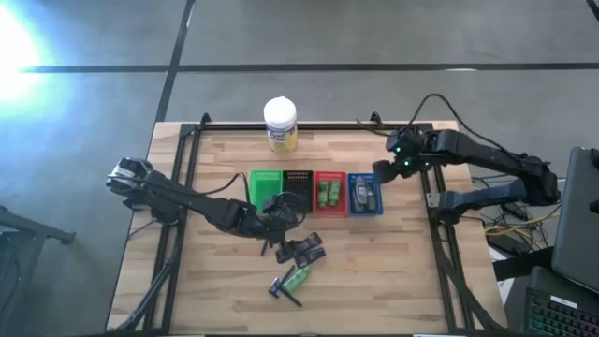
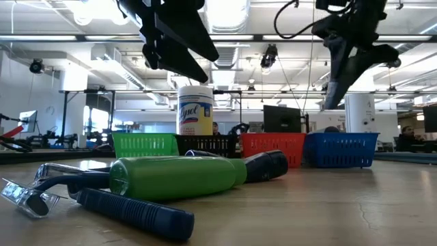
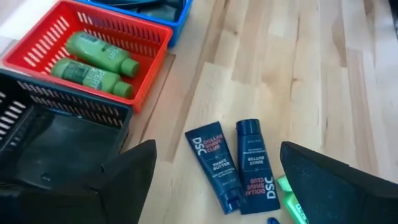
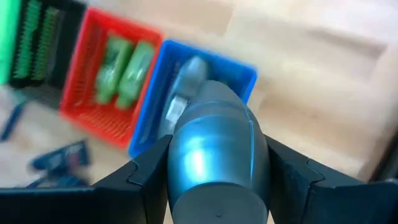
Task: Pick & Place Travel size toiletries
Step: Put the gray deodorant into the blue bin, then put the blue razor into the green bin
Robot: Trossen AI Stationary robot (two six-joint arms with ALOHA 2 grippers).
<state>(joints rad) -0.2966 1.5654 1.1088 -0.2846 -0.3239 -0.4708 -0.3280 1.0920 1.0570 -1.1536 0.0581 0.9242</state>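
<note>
Right gripper (image 1: 384, 173): above the blue basket (image 1: 365, 210) toward the table's right edge, fingers clamped on a grey tube (image 4: 217, 155), which is held off the table over that basket.

Left gripper (image 1: 284, 208): at the middle of the table, by the near side of the black basket (image 1: 298, 180), fingers (image 3: 124, 180) spread apart with nothing between them.

Baskets: four in a row across the table's middle, running from the left edge side to the right: green basket (image 1: 264, 180), black, red basket (image 1: 328, 192), blue. Each touches its neighbour.

Red basket contents: two green bottles (image 3: 96, 65), lying side by side.

Blue basket contents: grey tubes (image 1: 367, 195), count cannot be told.

Black basket contents: none, it is empty.

Loose on the table, toward the near edge from the row:
- two dark packets (image 3: 239, 165), side by side and touching, just past the left gripper;
- one green bottle (image 1: 299, 278) lying on its side, nearer the near edge;
- razors (image 1: 280, 290) with dark blue handles, beside that bottle; one lies against it in the low view.

Jar (image 1: 280, 124): yellow with white lid, upright at the far edge, well apart from the baskets.
</note>
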